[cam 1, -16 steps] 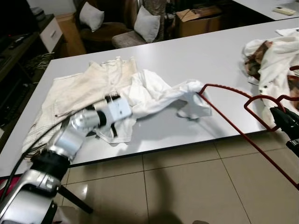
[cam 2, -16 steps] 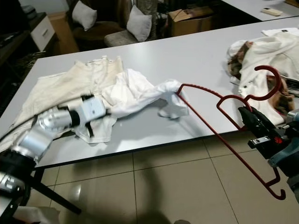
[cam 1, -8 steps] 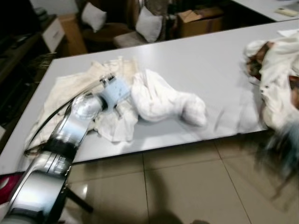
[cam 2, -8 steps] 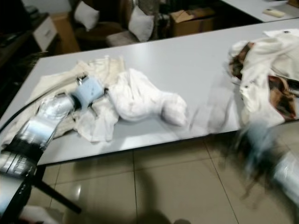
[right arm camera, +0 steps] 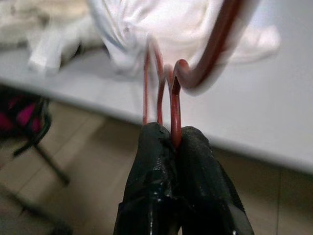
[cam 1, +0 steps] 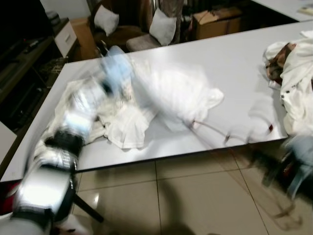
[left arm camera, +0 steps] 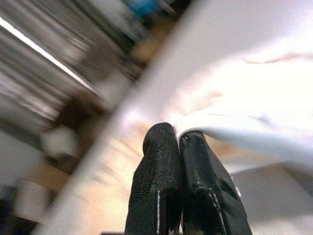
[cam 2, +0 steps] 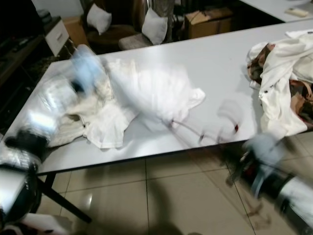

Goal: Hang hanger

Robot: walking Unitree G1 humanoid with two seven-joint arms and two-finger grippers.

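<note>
Red wire of the thin metal hanger point(right arm camera: 172, 105) runs between the black fingers of my right gripper point(right arm camera: 177, 147), which are clamped tight on it near its neck. From the head camera that gripper sits at about four o'clock, off the near edge of the grey table point(cam 2: 215, 63), smeared by motion. The hanger's far end reaches up into the white crumpled shirt point(right arm camera: 161, 29) lying mid-table. My left gripper point(left arm camera: 177, 142), at about ten o'clock over the table, has its fingers pressed together on a fold of that same white cloth. A cream flat garment point(cam 2: 105, 127) lies under and beside the shirt, and a separate heap of white and brown clothes point(cam 2: 281, 93) sits at two o'clock, well apart.

I judge the task barely begun: I hold both hanger and shirt, but whether a shoulder of the hanger is inside the shirt is too blurred to tell. Threading the garment fully and hanging it up is left.
</note>
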